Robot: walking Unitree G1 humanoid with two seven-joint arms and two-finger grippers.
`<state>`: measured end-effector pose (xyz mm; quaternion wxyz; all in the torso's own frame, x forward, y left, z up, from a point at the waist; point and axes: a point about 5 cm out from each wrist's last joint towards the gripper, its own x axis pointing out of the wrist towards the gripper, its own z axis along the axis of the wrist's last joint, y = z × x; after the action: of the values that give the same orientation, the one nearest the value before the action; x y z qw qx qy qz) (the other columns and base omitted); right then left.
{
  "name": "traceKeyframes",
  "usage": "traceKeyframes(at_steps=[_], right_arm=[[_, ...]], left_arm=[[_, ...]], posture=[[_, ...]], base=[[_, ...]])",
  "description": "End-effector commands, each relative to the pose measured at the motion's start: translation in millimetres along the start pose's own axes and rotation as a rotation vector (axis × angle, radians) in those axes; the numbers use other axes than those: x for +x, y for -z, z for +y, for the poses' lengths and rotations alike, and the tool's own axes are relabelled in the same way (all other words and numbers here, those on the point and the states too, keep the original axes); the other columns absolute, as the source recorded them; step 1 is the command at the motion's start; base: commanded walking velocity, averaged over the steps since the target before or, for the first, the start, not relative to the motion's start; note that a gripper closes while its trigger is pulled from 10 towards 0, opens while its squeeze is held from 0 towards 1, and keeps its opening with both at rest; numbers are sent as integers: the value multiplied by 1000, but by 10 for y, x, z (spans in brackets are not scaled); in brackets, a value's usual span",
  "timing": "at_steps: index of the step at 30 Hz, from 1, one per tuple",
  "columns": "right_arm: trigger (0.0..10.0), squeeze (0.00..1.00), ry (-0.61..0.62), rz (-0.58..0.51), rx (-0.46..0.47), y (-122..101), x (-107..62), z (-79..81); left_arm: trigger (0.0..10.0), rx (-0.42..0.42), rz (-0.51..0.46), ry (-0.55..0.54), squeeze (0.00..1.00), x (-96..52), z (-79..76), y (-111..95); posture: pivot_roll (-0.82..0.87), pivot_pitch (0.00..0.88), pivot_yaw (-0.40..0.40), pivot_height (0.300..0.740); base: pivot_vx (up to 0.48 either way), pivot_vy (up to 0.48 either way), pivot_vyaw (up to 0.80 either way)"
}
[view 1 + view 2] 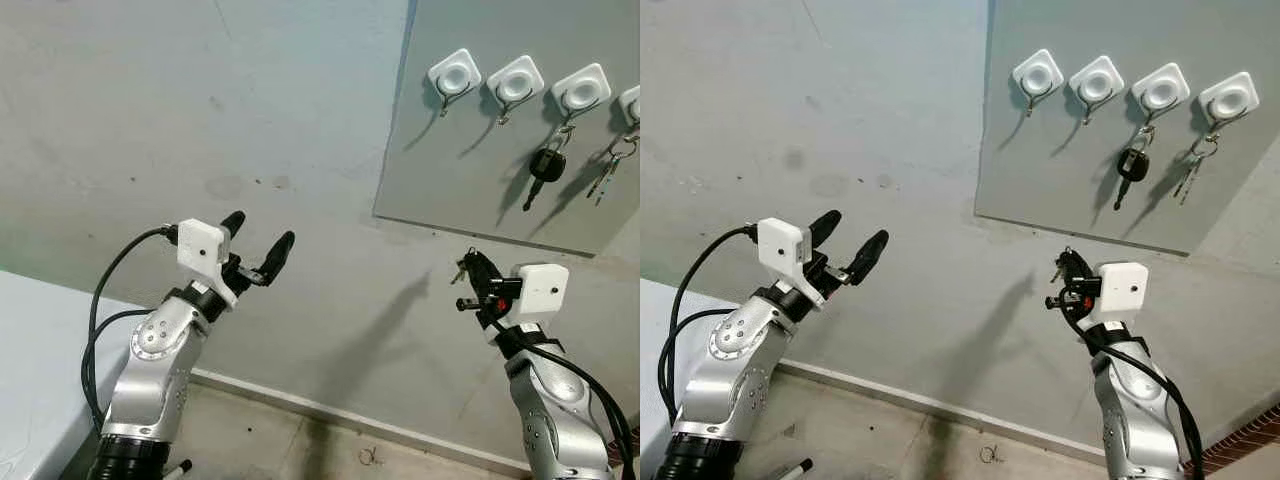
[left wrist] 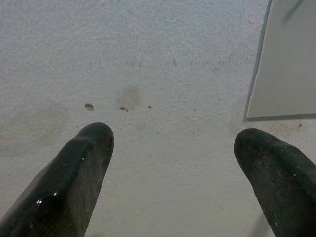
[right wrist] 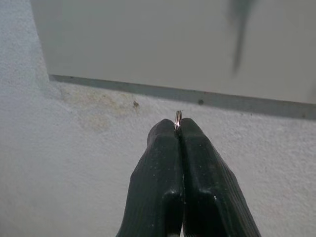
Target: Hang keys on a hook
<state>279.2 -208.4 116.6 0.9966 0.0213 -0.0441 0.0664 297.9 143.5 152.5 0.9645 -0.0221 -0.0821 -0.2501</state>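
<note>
A grey board (image 1: 450, 170) on the wall carries a row of white hooks. The two left hooks (image 1: 455, 74) (image 1: 515, 80) are bare. A black car key (image 1: 545, 165) hangs from the third hook (image 1: 581, 90), and a bunch of silver keys (image 1: 612, 165) hangs from the fourth. My right gripper (image 1: 474, 268) is raised below the board, shut on a key ring (image 3: 177, 118) whose rim pokes out between the fingertips; small keys (image 1: 460, 272) dangle beside it. My left gripper (image 1: 258, 240) is held up at the left, open and empty, facing bare wall.
The grey concrete wall (image 1: 200, 120) has small stains. A white surface (image 1: 40, 380) lies at the lower left. A skirting board (image 1: 330, 410) meets the floor, where a small dark item (image 1: 370, 457) and a pen-like object (image 1: 178, 466) lie.
</note>
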Motion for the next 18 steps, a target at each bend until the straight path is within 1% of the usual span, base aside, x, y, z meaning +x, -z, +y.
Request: traceKeyframes(at_steps=[1, 6, 8, 10, 11, 14, 18], right_arm=[[10000, 0, 4, -25, 0, -72, 14, -10], [10000, 0, 8, -24, 1, -76, 15, -17], [10000, 0, 10, -24, 3, -76, 13, -19], [10000, 0, 11, -23, 3, -75, 13, -22], [10000, 0, 13, -22, 3, -73, 14, -25], [10000, 0, 14, -24, 8, -73, 11, -23], [10000, 0, 13, -31, 0, -83, 9, -27]], left_arm=[[10000, 13, 0, 5, 0, -6, 10, -31], [10000, -14, 12, -16, 0, -12, 45, -18], [10000, -33, 16, -27, 0, -14, 64, -10], [10000, -23, 14, -31, 0, -13, 75, -15], [10000, -21, -1, -36, 0, -10, 78, -29], [10000, -18, 6, -39, 0, -12, 76, -27], [10000, -22, 10, -42, 0, -10, 70, -27]], posture=[[-46, 0, 31, 740], [-46, 0, 30, 740], [-46, 0, 30, 740], [-46, 0, 28, 740], [-46, 0, 28, 740], [-46, 0, 28, 740], [-46, 0, 26, 740]], base=[[0, 0, -475], [0, 0, -735], [0, 401, -744], [0, 450, -744], [0, 0, -750], [0, 0, -740], [0, 0, 0]])
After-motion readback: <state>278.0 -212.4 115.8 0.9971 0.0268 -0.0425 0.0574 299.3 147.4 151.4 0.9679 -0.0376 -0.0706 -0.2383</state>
